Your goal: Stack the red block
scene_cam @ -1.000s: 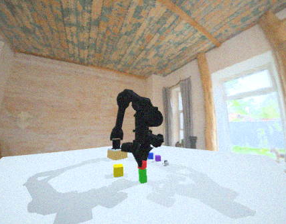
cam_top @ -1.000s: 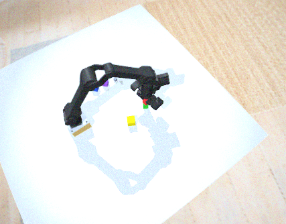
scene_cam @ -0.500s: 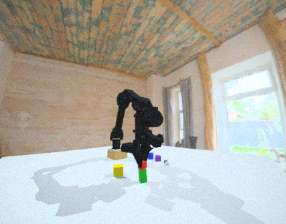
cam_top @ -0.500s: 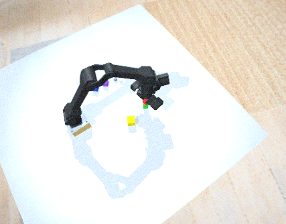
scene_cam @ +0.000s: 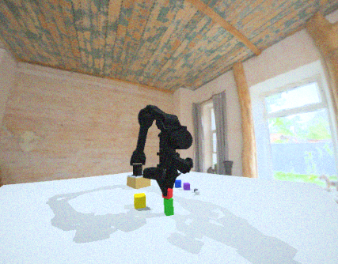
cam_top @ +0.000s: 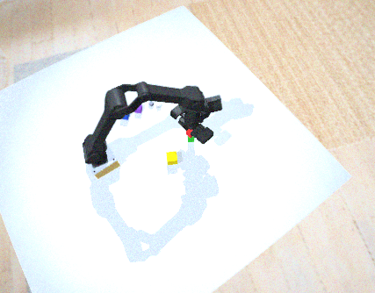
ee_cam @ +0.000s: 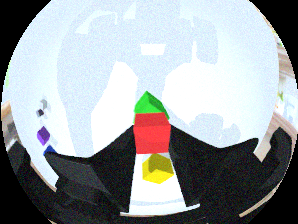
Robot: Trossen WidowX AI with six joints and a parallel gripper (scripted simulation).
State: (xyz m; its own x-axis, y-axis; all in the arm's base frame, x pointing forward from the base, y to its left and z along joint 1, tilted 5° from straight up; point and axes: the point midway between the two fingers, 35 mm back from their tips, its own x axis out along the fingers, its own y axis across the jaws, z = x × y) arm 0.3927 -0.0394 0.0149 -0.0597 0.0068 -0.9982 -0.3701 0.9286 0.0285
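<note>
green tower [cam_top: 191, 139] mostly behind red block [cam_top: 189, 132]

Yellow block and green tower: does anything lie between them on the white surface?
No. In the exterior view only bare white surface with shadow separates the yellow block from the green tower; the gripper holds the red block above the tower.

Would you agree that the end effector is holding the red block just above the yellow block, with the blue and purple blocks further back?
Not quite: the end effector holds the red block above the green tower, not the yellow block, which stands apart to the side. The exterior view shows this. The blue block and purple block are indeed further back.
</note>
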